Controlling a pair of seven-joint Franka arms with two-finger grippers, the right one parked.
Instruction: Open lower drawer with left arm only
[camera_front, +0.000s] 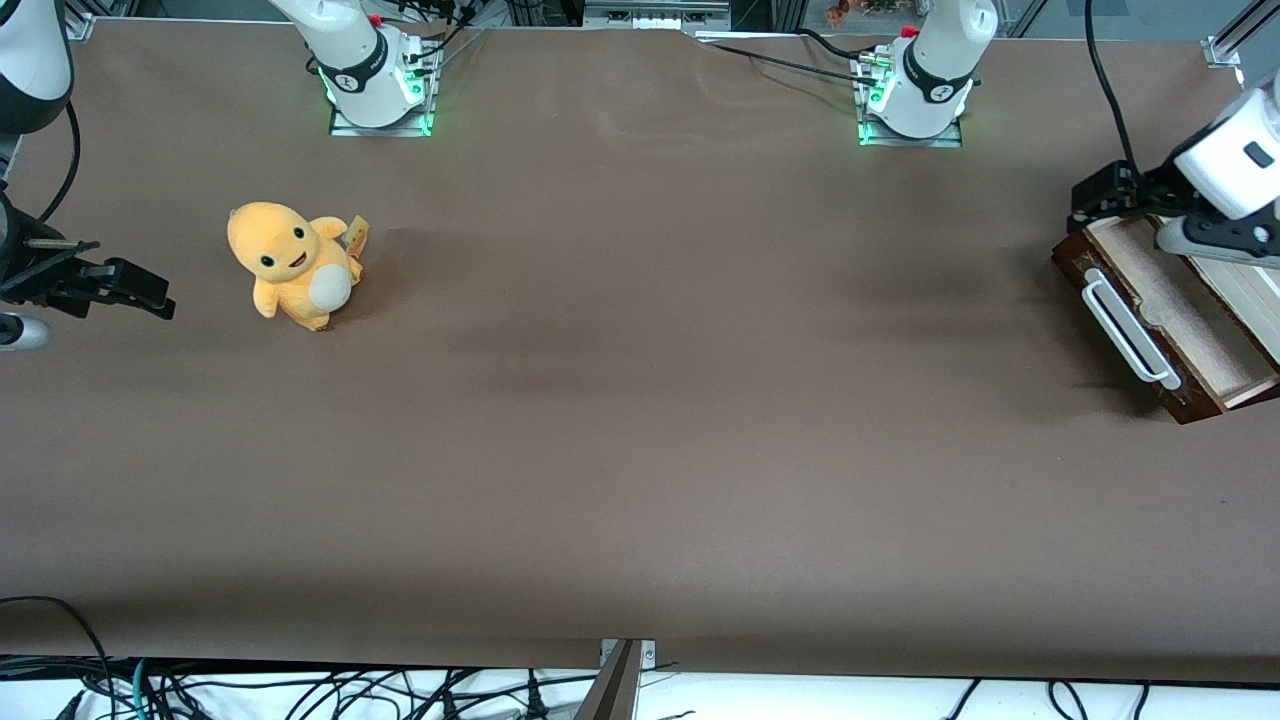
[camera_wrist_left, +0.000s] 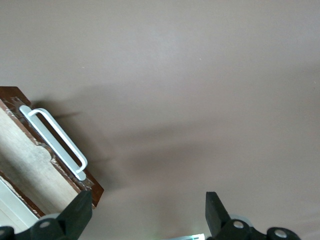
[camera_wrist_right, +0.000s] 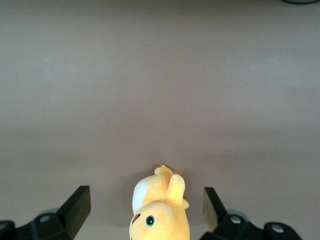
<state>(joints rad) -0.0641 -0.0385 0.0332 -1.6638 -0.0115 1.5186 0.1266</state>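
The lower drawer (camera_front: 1190, 405) stands pulled out at the working arm's end of the table. It has a dark brown front, a long white bar handle (camera_front: 1128, 325) and a pale beige inner tray (camera_front: 1185, 305) showing. My left arm (camera_front: 1235, 160) reaches in above it. Its black gripper (camera_front: 1098, 198) hovers over the end of the drawer front farther from the front camera, apart from the handle. In the left wrist view the gripper (camera_wrist_left: 147, 215) is open and empty, with the drawer front (camera_wrist_left: 92, 187) and handle (camera_wrist_left: 55, 137) beside one finger (camera_wrist_left: 80, 210).
A yellow plush toy (camera_front: 293, 263) sits toward the parked arm's end of the table and shows in the right wrist view (camera_wrist_right: 160, 210). Two arm bases (camera_front: 375, 75) (camera_front: 915, 90) stand along the table edge farthest from the front camera. Brown table cover (camera_front: 640, 400) lies between.
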